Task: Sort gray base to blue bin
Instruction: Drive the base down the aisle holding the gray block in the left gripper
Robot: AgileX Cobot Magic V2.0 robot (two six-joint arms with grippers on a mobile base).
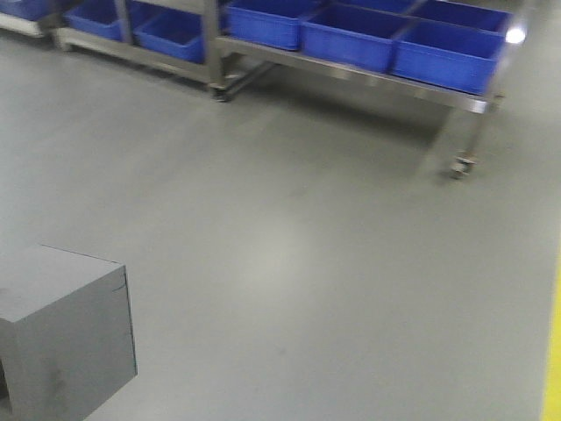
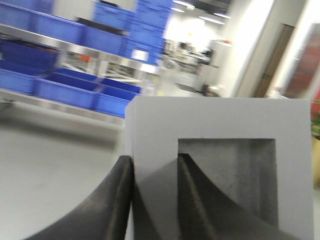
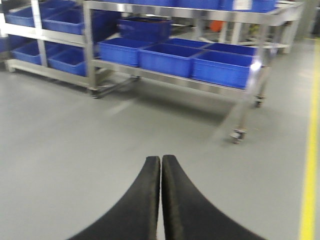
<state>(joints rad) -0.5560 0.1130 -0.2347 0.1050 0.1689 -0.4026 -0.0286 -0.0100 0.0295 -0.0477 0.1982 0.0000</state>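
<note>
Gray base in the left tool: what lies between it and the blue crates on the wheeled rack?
Only bare gray floor, seen in the front-facing view; nothing stands between the gray base and the blue crates.

Left gripper point(image 2: 154, 160), right gripper point(image 3: 160, 159): black curved fingers point(image 2: 192, 205) tapering to tips, ribbed inner faces

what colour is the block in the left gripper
The gray base in the left gripper is matte gray, its recess darker; best in the left wrist view.

Gray floor point(image 1: 307, 263) — steel racks point(image 1: 351, 72)
</note>
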